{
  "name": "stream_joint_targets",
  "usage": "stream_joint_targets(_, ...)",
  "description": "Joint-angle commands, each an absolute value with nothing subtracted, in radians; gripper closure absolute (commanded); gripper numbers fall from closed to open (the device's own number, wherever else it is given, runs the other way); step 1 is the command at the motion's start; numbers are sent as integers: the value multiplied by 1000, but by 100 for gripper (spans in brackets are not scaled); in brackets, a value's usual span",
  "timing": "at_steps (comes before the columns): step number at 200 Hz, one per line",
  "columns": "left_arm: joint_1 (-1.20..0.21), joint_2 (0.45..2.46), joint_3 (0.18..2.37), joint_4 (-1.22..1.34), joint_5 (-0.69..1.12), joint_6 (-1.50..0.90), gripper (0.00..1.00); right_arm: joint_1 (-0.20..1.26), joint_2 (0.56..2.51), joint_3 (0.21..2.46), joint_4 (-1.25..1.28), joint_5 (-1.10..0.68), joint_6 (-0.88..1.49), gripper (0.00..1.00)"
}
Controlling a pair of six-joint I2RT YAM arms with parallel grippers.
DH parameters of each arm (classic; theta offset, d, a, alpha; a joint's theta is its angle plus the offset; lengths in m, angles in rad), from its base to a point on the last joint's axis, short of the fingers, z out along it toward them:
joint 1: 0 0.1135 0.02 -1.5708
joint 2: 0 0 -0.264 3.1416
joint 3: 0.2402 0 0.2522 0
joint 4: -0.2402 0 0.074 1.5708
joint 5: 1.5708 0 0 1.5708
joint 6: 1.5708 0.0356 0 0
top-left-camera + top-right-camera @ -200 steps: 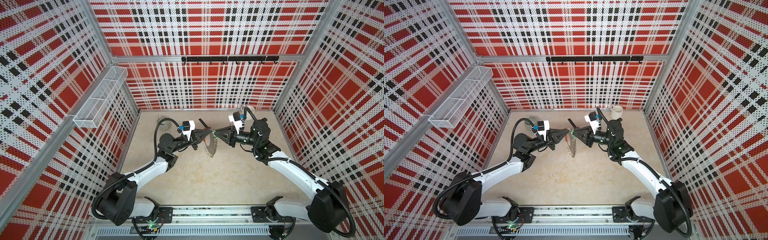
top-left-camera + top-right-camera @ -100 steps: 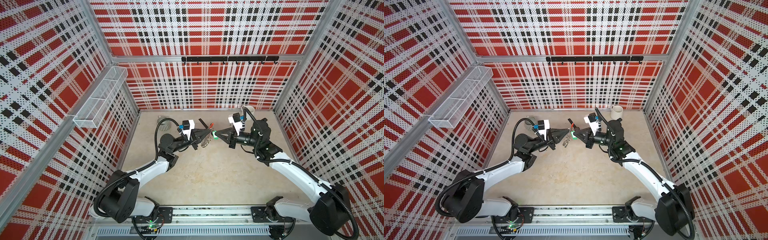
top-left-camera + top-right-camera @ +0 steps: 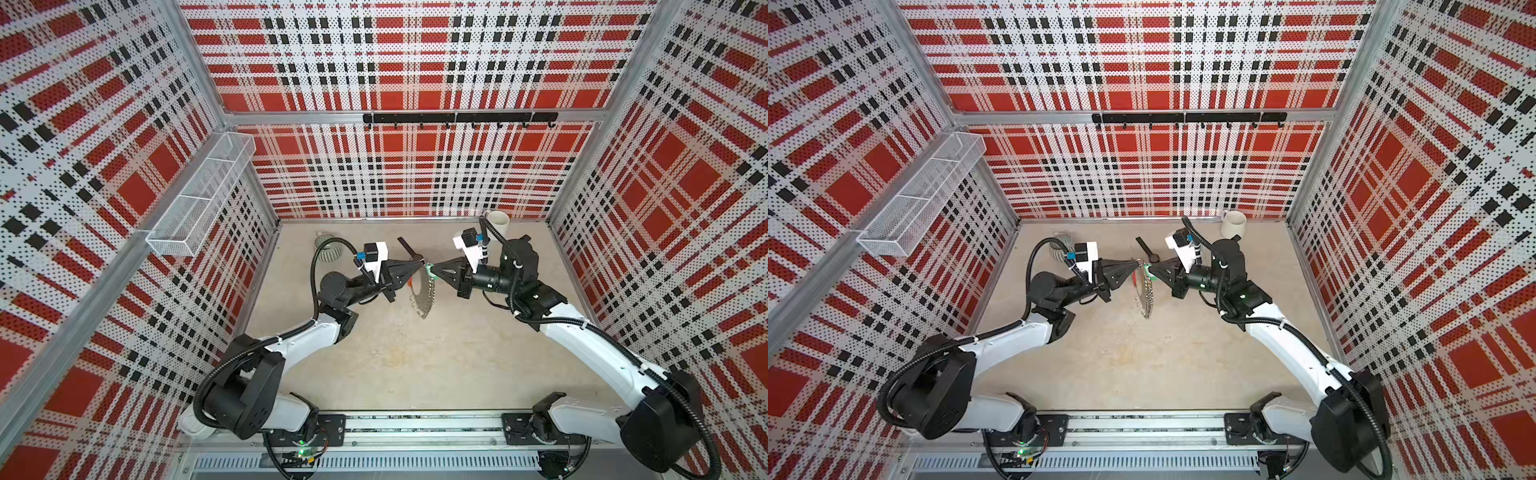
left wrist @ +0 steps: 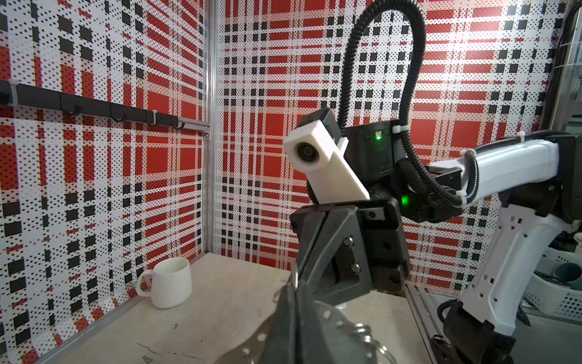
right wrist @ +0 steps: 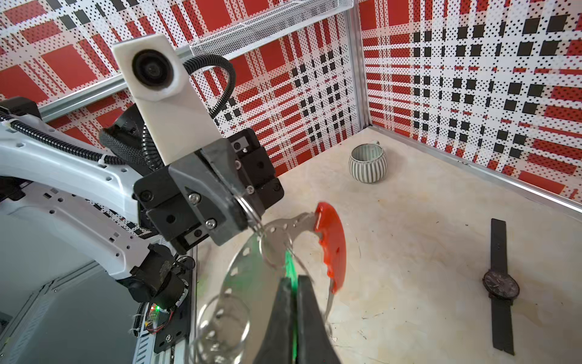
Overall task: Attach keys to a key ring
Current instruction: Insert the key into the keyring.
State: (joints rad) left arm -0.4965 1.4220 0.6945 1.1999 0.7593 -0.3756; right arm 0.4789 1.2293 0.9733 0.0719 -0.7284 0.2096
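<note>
Hanging above the table (image 3: 415, 374), between the two arms, the key ring (image 3: 423, 296) is held up at its ring-fringed upper edge, which is pinched in the clenched jaws of the left gripper (image 5: 245, 208). The green key tag (image 5: 288, 264) is clamped in the closed jaws of the right gripper (image 5: 293, 285), just beside the key ring's upper part; whether it is threaded on cannot be told. A black wristwatch (image 5: 500, 286) lies flat on the table, well apart.

You see key ring (image 3: 422, 291) hanging between left gripper (image 3: 419, 263) and right gripper (image 3: 433, 269); watch (image 3: 406, 248) on table (image 3: 415, 365) behind it; mug (image 3: 500, 223) back right, cup (image 3: 328, 249) back left.
</note>
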Motion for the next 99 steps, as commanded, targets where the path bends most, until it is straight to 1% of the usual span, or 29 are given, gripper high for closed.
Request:
stream_joint_targets(1,-502,1424,703,1357,761,-415,100,495,1237,969,39,-712,204,100)
stream_joint_targets(14,-502,1430,704,1371,761,-423,100,497,1235,969,44,-710,209,99)
stream_joint_targets(18,-502,1432,704,1373,761,-424,100,497,1234,969,44,-708,210,91)
stream_joint_targets(30,-503,1434,704,1378,761,-432,100,497,1223,970,41,-682,212,63)
stream_joint_targets(34,-503,1434,705,1379,761,-435,100,497,1217,971,33,-655,211,56)
stream_joint_targets(39,-503,1434,706,1379,761,-438,100,497,1206,971,30,-618,209,51)
stream_joint_targets(51,-504,1436,706,1382,764,-444,100,496,1176,963,36,-554,205,47)
stream_joint_targets(65,-503,1436,702,1385,765,-449,100,495,1143,957,57,-512,206,45)
stream_joint_targets(99,-505,1434,693,1390,764,-464,100,492,1123,981,87,-557,233,46)
